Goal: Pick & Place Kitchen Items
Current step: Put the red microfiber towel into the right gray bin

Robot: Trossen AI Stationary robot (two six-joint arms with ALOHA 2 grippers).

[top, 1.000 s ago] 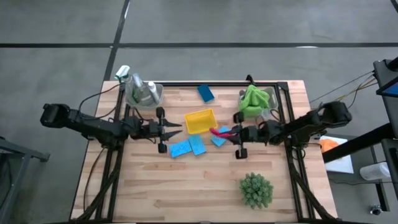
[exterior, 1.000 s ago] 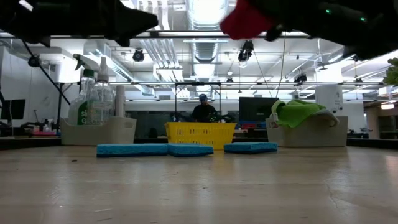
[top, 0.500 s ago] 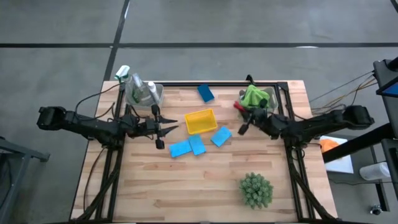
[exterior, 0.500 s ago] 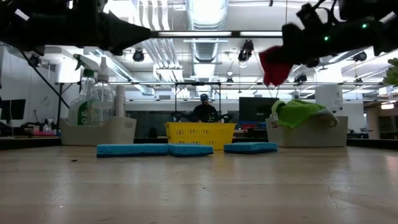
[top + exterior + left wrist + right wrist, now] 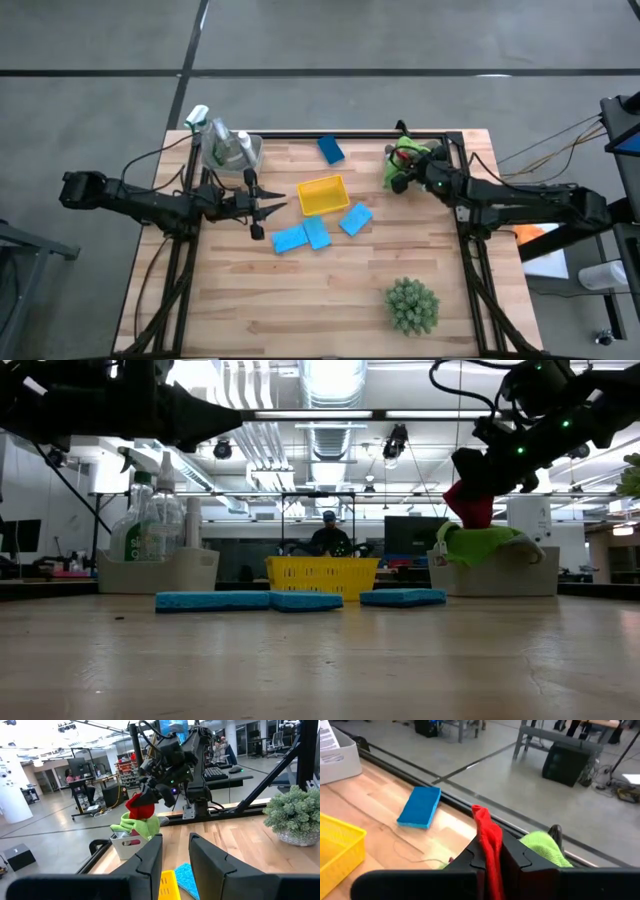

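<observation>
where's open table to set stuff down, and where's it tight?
Free: the front-left boards between the sponges and the table's near edge, left of the plant. Also the right strip between the plant and the cloth bin. Tight: mid-table around the yellow tray, and the back corners with the bins.

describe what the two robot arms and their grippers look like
Both arms are dark, near-black, slim and jointed, and each reaches in from a side of the table. The left gripper ends in two narrow pointed black fingers with flat inner faces. The right gripper is the same dark build, with small green indicator lights on its wrist. Thin black cables trail off behind the arms.
</observation>
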